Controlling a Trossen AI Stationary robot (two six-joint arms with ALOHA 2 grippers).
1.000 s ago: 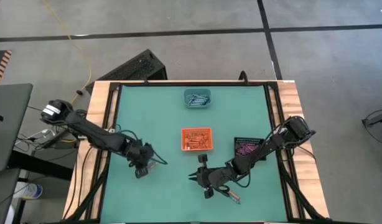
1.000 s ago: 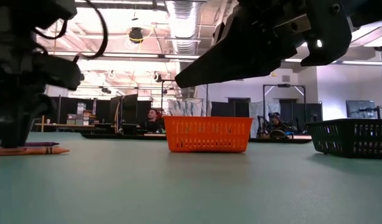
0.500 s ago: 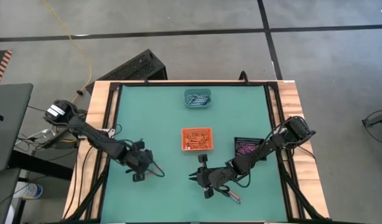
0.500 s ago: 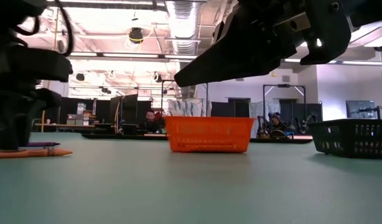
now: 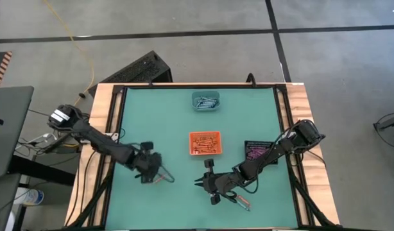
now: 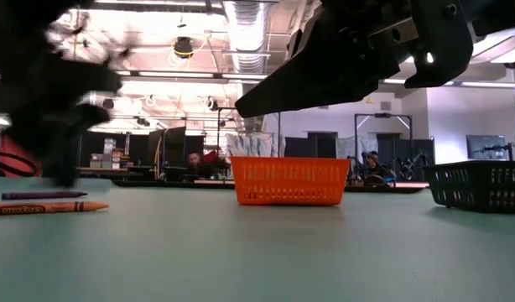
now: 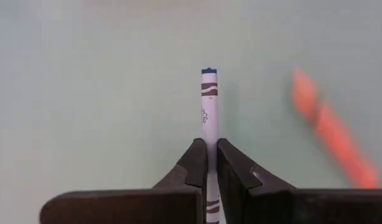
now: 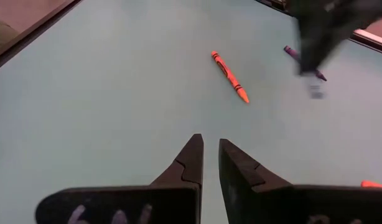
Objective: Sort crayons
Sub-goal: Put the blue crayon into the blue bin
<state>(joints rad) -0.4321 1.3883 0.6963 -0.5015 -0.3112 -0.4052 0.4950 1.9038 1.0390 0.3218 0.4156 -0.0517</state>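
- Fingers of my left gripper are clamped on a blue-grey crayon; it stands out past the tips, over the green table.
- From above, left gripper sits at the table's left-front area, w/ an orange crayon just beside it.
- Low view: that orange crayon lies flat on the mat, a dark purple crayon just behind it, both parallel, apart from the blurred left arm.
- Right gripper hangs over bare mat at centre-front of the table; fingers nearly together w/ a narrow gap, nothing between them.
- From above, right gripper points toward the left arm; a pinkish crayon lies just by its wrist.
- Right wrist cam shows the orange crayon and the purple one farther off, partly hidden by the blurred left arm.
- Orange tray is mid-table w/ orange-red crayons inside.
- Teal tray is at the far edge, blue-grey sticks inside.
- Black tray is to the right, pink-purple sticks inside.
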